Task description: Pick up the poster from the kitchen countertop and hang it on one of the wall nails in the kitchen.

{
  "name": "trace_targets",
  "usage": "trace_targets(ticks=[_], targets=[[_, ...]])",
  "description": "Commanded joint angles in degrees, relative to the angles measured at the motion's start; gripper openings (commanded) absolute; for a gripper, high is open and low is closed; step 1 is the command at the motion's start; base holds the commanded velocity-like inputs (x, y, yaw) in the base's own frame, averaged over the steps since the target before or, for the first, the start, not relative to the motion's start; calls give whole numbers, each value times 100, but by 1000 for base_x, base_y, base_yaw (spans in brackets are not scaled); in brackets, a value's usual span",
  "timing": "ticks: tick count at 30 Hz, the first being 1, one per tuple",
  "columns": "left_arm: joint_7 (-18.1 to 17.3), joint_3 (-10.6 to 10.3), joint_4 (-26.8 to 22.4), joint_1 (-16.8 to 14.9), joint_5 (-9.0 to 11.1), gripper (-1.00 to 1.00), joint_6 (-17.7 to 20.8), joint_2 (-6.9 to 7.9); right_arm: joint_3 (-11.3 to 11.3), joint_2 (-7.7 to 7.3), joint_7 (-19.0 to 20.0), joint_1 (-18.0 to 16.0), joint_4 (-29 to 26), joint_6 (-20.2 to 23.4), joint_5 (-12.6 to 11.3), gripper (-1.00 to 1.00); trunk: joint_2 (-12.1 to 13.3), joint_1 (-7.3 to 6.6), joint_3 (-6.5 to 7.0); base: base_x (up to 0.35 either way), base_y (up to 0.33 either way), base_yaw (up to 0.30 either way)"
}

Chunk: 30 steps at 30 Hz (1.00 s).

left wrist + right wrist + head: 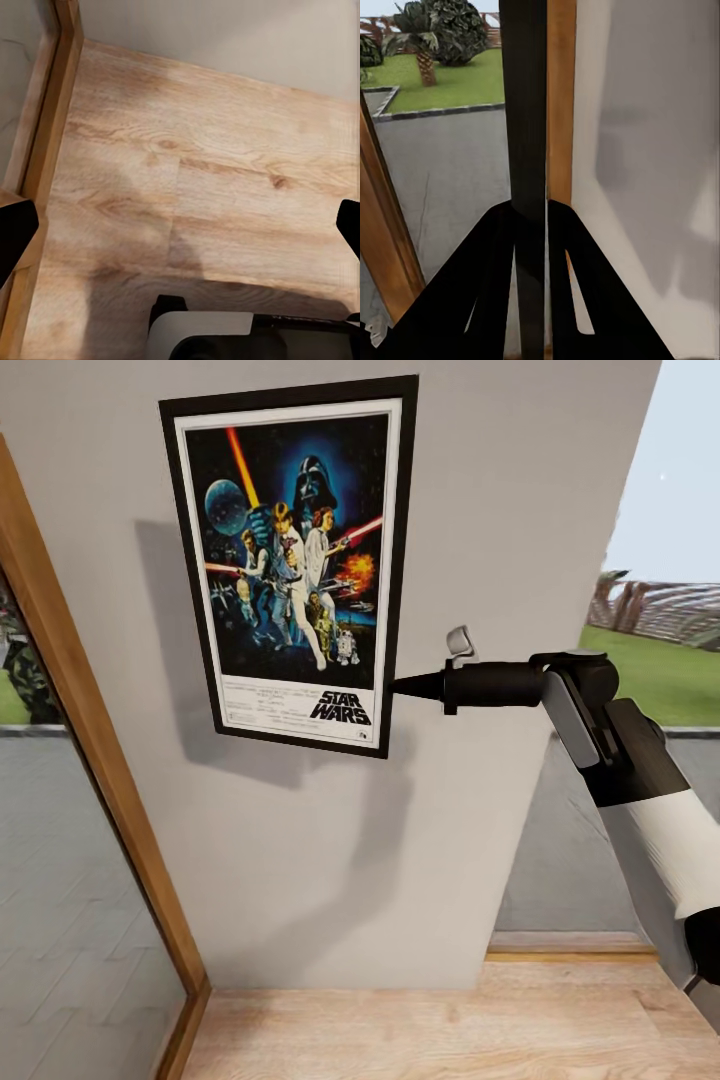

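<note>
The Star Wars poster [295, 560], black-framed with a white border, is held in the air in front of the light grey wall [500, 510], slightly tilted. My right gripper [400, 685] reaches in from the right and is shut on the frame's right edge near its lower corner. The right wrist view looks along the poster's black edge [526, 97], which is pinched in the right gripper [531, 217]. No nail is visible; the poster may cover it. The countertop is out of view. My left gripper [184, 229] hangs open over the wooden floor [195, 150], holding nothing.
A wooden door frame [90, 740] runs diagonally at the left with glass beside it. To the right of the wall an opening shows lawn [670, 650] outdoors. Wood flooring [450, 1030] lies below, and my own base [225, 337] sits low in the left wrist view.
</note>
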Motion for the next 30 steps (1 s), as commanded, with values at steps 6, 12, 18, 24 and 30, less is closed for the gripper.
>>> trace_targets(ticks=[6,12,18,24,30], targets=[[-27,12,-4,-1,23,100,0,-1,9,-5,-3,-7,0,42,-41,-100,-13,4,-12,13,-28,0],[-27,7,-1,-1,23,100,-1,-1,9,-5,-3,-7,6,41,-41,-100,-13,4,-12,136,-3,0],[-27,12,0,-1,23,100,-1,-1,9,-5,-3,-7,8,41,-41,-100,-13,4,-12,98,-1,0],[-27,21,-1,-1,23,100,-1,-1,9,-5,-3,-7,3,40,-41,-100,-13,4,-12,7,0,0],[-27,22,-3,-1,23,100,-1,-1,9,-5,-3,-7,1,40,-41,-100,-13,4,-12,70,0,0]])
